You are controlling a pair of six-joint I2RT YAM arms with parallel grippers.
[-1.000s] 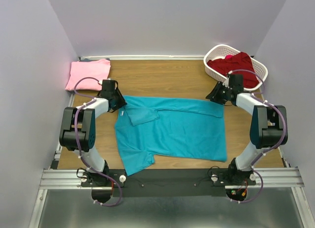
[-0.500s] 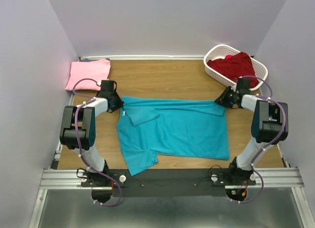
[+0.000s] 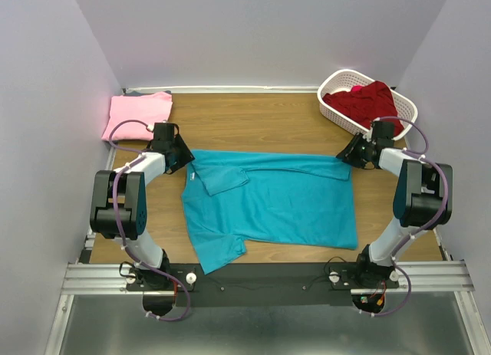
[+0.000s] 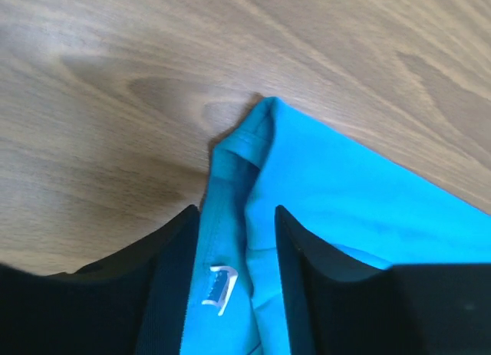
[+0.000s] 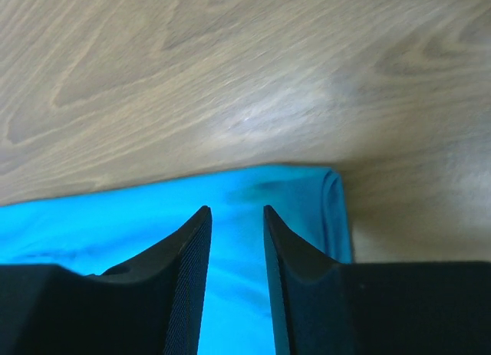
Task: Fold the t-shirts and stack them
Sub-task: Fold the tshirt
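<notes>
The teal t-shirt (image 3: 268,202) lies spread on the wooden table, with one sleeve folded over near its top left. My left gripper (image 3: 186,162) is at the shirt's far left corner. In the left wrist view (image 4: 234,209) its jaws stand slightly apart, with the teal corner (image 4: 345,194) and a white tag (image 4: 217,286) between them. My right gripper (image 3: 345,154) is at the far right corner. In the right wrist view (image 5: 234,209) its jaws are slightly apart over flat teal cloth (image 5: 153,209). The light pink t-shirt (image 3: 138,113) lies folded at the far left. The dark red t-shirt (image 3: 367,102) sits in the basket.
A white slotted basket (image 3: 337,80) stands at the far right corner, close behind my right gripper. Grey walls close in the table at the back and on both sides. Bare wood shows between the teal shirt and the back wall.
The right gripper moved right, drawing the teal shirt's far edge out straighter, and the shirt shifted slightly right. The left gripper moved a little up and left at its corner.
</notes>
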